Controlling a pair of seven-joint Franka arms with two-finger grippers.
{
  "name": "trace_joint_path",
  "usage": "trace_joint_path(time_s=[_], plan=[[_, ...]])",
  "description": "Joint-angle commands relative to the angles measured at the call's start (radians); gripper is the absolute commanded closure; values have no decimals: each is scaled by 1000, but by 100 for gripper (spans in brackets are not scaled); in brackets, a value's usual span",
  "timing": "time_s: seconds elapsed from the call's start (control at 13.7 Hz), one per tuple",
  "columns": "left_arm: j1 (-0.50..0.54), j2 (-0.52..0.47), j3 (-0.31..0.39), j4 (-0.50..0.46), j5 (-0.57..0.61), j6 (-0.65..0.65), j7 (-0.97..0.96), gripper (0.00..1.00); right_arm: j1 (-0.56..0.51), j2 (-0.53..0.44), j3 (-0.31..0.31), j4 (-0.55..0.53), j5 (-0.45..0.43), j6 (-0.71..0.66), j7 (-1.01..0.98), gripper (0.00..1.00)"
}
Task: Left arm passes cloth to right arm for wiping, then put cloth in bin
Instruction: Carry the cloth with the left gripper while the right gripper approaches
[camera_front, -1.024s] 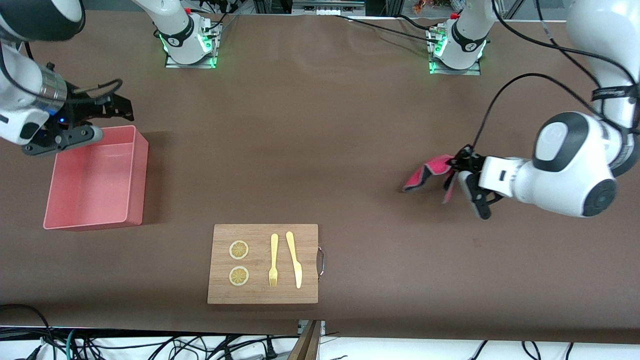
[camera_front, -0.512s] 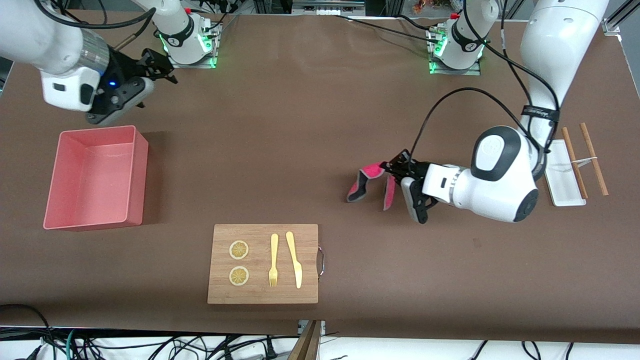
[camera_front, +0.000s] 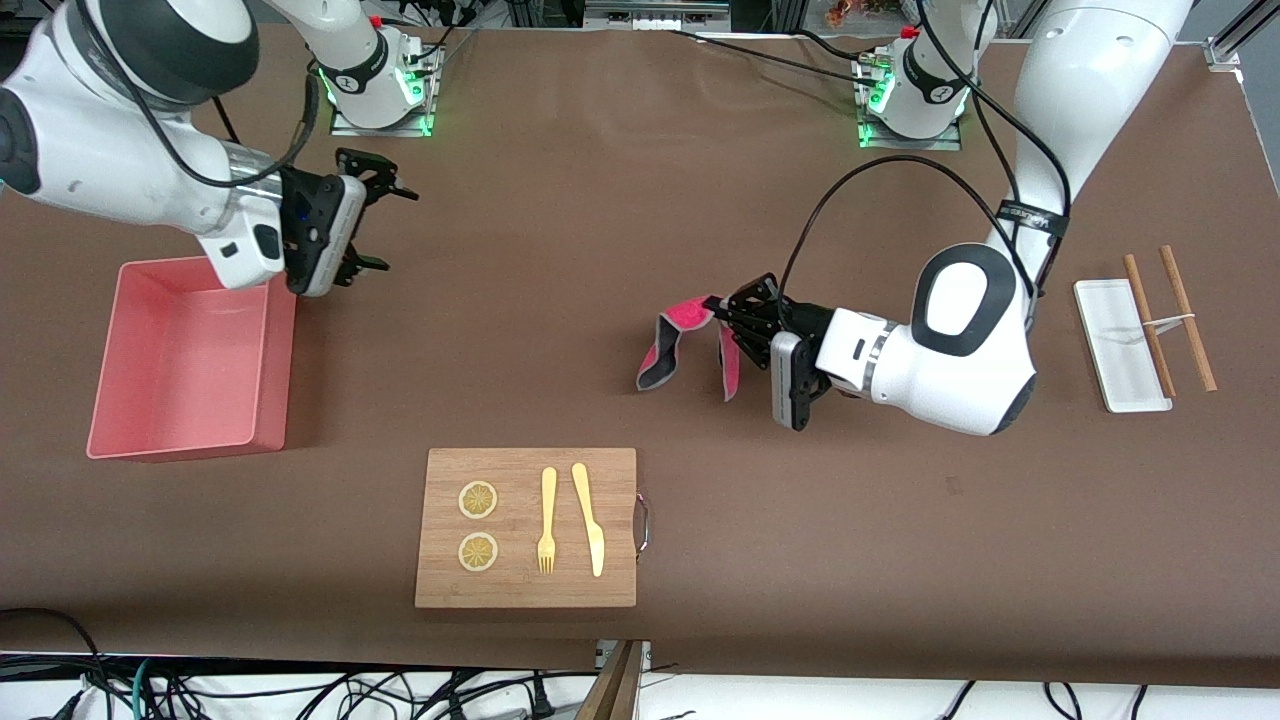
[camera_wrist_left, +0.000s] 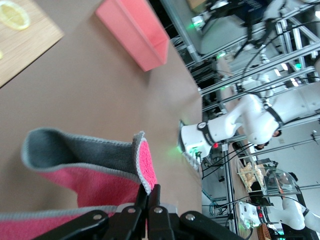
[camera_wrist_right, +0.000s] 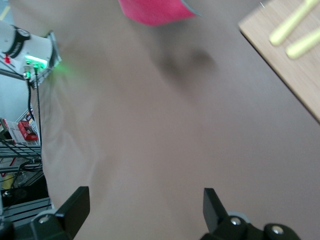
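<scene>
The cloth (camera_front: 672, 335), magenta with a grey underside, hangs folded over the bare middle of the table. My left gripper (camera_front: 722, 308) is shut on its upper edge. The left wrist view shows the black fingers pinched on the cloth's (camera_wrist_left: 95, 175) white-stitched hem at the left gripper (camera_wrist_left: 152, 192). My right gripper (camera_front: 390, 228) is open and holds nothing. It hangs over the table beside the bin's (camera_front: 282, 372) corner nearest the arm bases and points toward the cloth. In the right wrist view the right gripper (camera_wrist_right: 145, 200) stands wide, with the cloth (camera_wrist_right: 155, 10) ahead of it.
A wooden cutting board (camera_front: 526, 527) with lemon slices, a fork and a knife lies nearer the front camera than the cloth. A white tray (camera_front: 1120, 345) and two chopsticks (camera_front: 1165, 320) lie at the left arm's end.
The left arm has carried the cloth toward the right arm's end, to the middle of the table. The right gripper has swung off the bin toward the table's middle, staying open.
</scene>
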Motion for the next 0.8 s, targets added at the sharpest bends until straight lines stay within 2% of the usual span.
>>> trace_joint_path(time_s=[0.0, 0.15, 0.22, 0.73], plan=[[-31, 6, 7, 9, -99, -11, 76, 100, -10, 32, 61, -68, 129, 120, -139, 0], [-63, 5, 8, 10, -135, -9, 125, 100, -9, 67, 129, -111, 223, 275, -210, 0], [-75, 3, 8, 10, -138, -9, 172, 100, -7, 83, 158, -118, 241, 335, -215, 0], [-140, -15, 8, 1, -126, 21, 202, 100, 25, 120, 255, -99, 244, 484, -216, 0]])
